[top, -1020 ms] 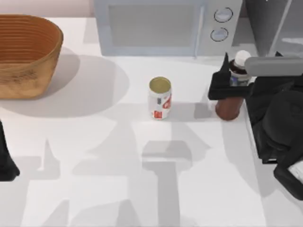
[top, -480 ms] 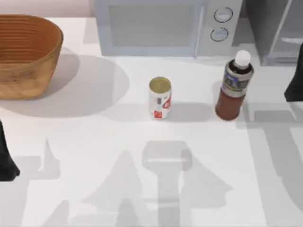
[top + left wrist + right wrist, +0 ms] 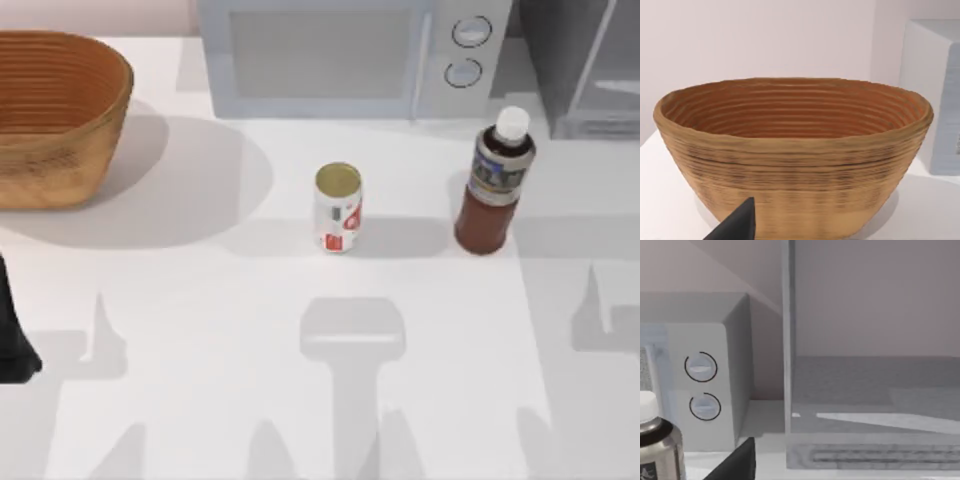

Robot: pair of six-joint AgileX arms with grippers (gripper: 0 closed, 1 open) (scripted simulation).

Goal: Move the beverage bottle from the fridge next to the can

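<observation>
- The beverage bottle (image 3: pixel 494 185) stands upright on the bench, free of any grip, toward the right side. It is reddish-brown with a white screw cap, a dark neck and a grey-blue label band.
- The can (image 3: pixel 338 208) stands upright near the middle of the bench, to the left of the bottle with a clear gap between them. It is short and white with red markings and a gold-yellow top.
- The fridge (image 3: pixel 580 65) sits at the back right corner, grey, with a pale-framed glass door, just behind the bottle.
</observation>
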